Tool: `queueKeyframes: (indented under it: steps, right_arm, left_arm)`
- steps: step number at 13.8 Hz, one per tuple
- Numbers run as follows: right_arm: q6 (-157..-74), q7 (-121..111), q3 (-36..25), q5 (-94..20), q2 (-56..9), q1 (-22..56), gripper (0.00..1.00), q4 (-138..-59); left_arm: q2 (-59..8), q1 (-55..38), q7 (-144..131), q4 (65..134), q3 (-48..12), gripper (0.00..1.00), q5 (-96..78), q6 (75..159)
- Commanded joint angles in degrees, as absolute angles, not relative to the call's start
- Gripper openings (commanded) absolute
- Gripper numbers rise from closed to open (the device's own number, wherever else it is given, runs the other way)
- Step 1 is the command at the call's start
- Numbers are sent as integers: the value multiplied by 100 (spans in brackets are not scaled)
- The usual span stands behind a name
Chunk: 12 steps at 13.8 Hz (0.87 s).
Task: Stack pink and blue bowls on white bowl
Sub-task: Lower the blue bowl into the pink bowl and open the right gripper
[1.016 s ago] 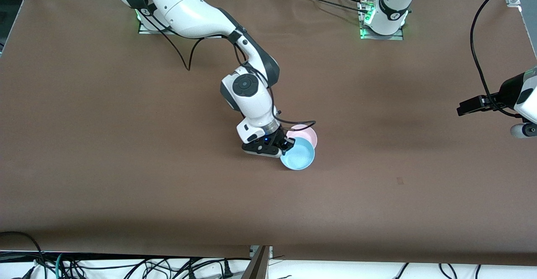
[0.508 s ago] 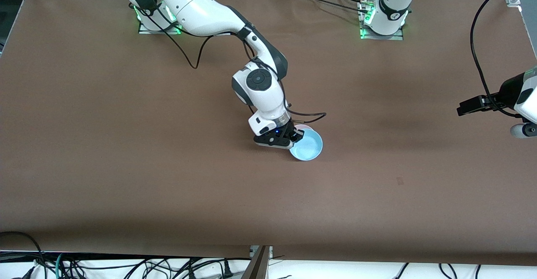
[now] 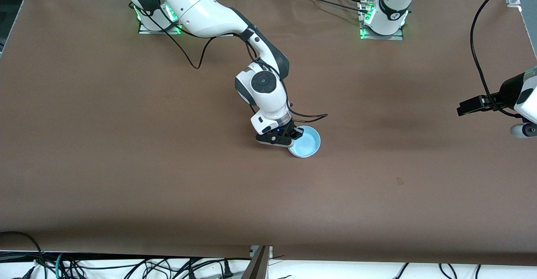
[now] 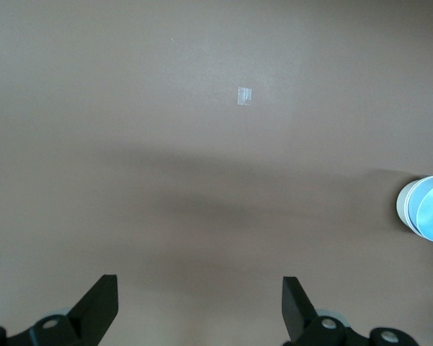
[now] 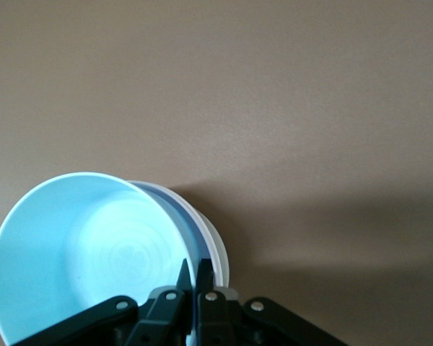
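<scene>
My right gripper point(image 3: 294, 138) is shut on the rim of the light blue bowl point(image 3: 307, 142), near the middle of the table. In the right wrist view the fingers point(image 5: 195, 270) pinch the blue bowl's point(image 5: 86, 252) rim. The blue bowl lies slightly tilted on a pale whitish bowl rim point(image 5: 215, 249) right under it. I cannot tell whether that rim is the white bowl or the pink one. No pink shows in any view. The stack also shows in the left wrist view point(image 4: 427, 209). My left gripper point(image 4: 200, 306) is open and empty, waiting over the left arm's end of the table.
The brown table cover point(image 3: 126, 165) is bare around the stack. A small piece of clear tape point(image 4: 244, 96) lies on it below the left wrist. Cables hang at the table edge nearest the front camera point(image 3: 126, 266).
My right gripper carried the blue bowl from beside the pink bowl to over it and lowered it. The pink bowl, in view before, is now covered. The left arm has not moved.
</scene>
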State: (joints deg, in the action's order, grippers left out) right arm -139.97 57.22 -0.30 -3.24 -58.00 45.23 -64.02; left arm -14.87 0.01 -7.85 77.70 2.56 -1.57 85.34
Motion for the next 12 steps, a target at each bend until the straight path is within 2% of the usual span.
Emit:
queueKeyframes:
  steps: [1,6,7,8,12]
  right_arm:
    - [-13781,5730,-70,-272,-5845,4526,0,-6240]
    - [-13790,5730,-79,-246,-5871,4526,0,-6249]
    - [-13790,5730,-79,-255,-5854,4492,13,-6240]
    - [-13790,5722,-79,-264,-5845,4465,18,-6232]
    - [-13781,5783,-44,-613,-5740,4369,29,-6231]
  left_arm:
    - [-1556,26,-703,7620,237,100,-44,8464]
    - [-1556,26,-703,7620,237,100,-44,8464]
    - [-1556,26,-703,7620,237,100,-44,8464]
    - [-1556,18,-703,7620,237,100,-44,8464]
    - [-1556,9,-703,7620,237,100,-44,8464]
